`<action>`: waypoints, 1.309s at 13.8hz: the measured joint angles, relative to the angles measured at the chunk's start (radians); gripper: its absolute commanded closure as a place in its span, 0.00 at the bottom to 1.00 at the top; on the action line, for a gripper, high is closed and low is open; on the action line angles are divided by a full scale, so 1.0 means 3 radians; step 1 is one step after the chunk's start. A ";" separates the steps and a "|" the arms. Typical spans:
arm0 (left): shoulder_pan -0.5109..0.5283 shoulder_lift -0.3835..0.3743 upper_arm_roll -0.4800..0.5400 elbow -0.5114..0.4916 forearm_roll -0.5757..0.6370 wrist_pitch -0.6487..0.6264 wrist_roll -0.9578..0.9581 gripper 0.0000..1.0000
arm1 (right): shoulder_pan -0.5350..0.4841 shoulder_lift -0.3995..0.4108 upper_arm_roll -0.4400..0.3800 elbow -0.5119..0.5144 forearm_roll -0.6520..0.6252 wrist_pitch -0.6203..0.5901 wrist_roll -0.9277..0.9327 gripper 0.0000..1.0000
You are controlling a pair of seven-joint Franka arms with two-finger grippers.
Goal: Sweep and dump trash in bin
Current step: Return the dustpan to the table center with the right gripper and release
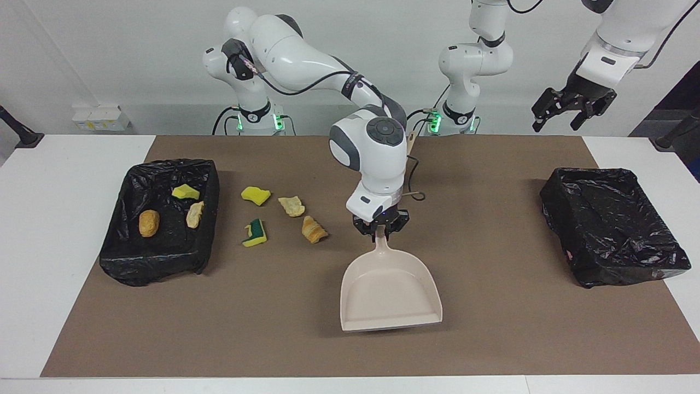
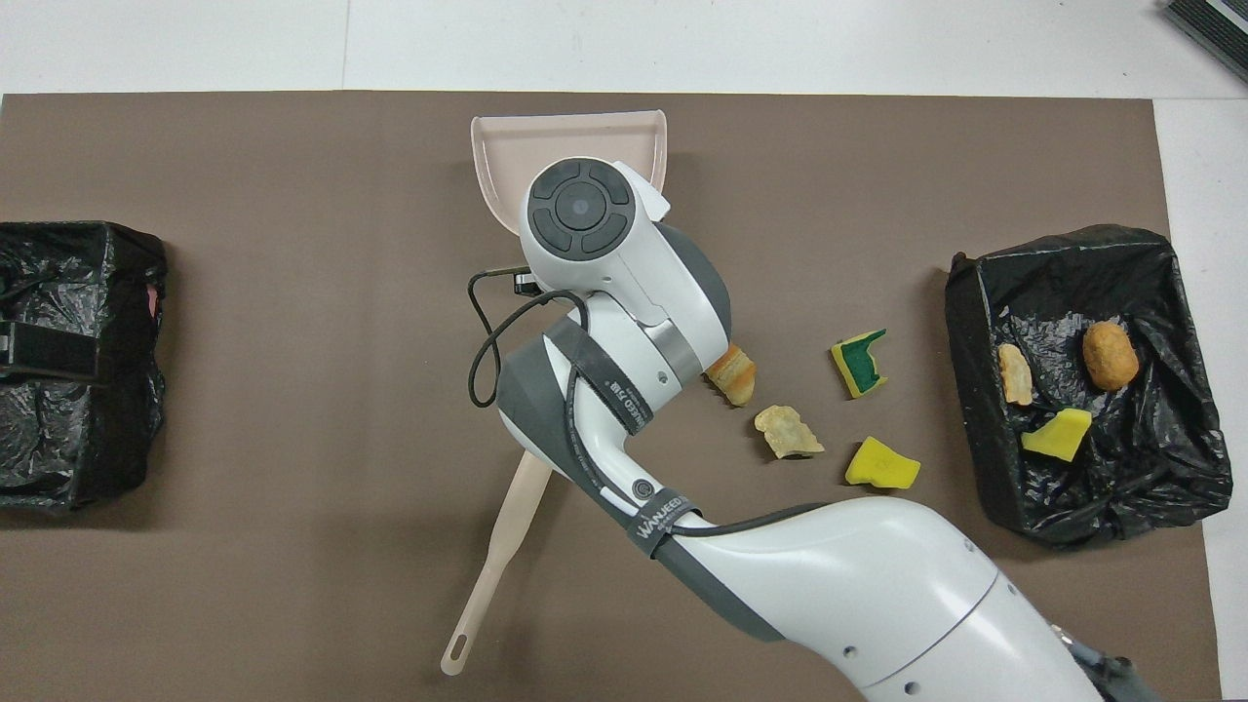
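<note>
The right gripper [image 1: 380, 230] clenches the dustpan [image 1: 389, 293] handle at frame centre, mouth flat to receive the four trash scraps [image 1: 284, 216] left of it, while the left gripper [image 1: 571, 109] waits released, upper right

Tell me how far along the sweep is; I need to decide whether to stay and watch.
Roughly under halfway. Done: three scraps lie in the bin at the right arm's end. In hand: the right gripper is shut on the dustpan handle, pan empty, mid-table. Left: four scraps lie on the mat beside that bin, and the brush lies unheld. The left gripper waits open, raised near the other bin.
</note>
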State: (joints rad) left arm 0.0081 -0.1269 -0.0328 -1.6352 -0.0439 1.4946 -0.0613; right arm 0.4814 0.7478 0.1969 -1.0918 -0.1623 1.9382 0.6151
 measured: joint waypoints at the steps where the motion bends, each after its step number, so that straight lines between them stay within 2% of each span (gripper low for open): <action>1: 0.0000 0.0000 0.0000 0.0000 0.0000 -0.0001 0.0000 0.00 | 0.0028 0.0039 0.0006 -0.0001 0.0004 0.0057 0.0056 1.00; 2: 0.0000 0.0000 -0.0001 0.0000 0.0000 -0.0002 0.0000 0.00 | 0.0059 0.0095 0.0006 -0.0001 0.0004 0.0115 0.0099 1.00; 7: 0.0000 -0.0002 -0.0002 0.0000 0.0000 -0.0004 0.0000 0.00 | 0.0101 0.0208 0.0032 0.0003 0.0038 0.0146 0.0128 0.73; 9: 0.0000 -0.0002 -0.0001 -0.0002 0.0000 -0.0007 0.0000 0.00 | 0.0101 0.0201 0.0037 0.0009 0.0067 0.0114 0.0128 0.68; 14: 0.0000 -0.0002 0.0002 -0.0007 0.0000 -0.0009 0.0000 0.00 | 0.0106 0.0196 0.0050 0.0013 0.0074 0.0097 0.0128 0.70; 18: 0.0001 -0.0002 0.0004 -0.0007 0.0000 -0.0011 0.0000 0.00 | 0.0109 0.0196 0.0150 0.0006 0.0078 0.0083 0.0128 0.58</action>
State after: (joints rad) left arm 0.0083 -0.1274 -0.0316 -1.6373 -0.0439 1.4915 -0.0612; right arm 0.5143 0.8066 0.2420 -1.0900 -0.1390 1.9632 0.6535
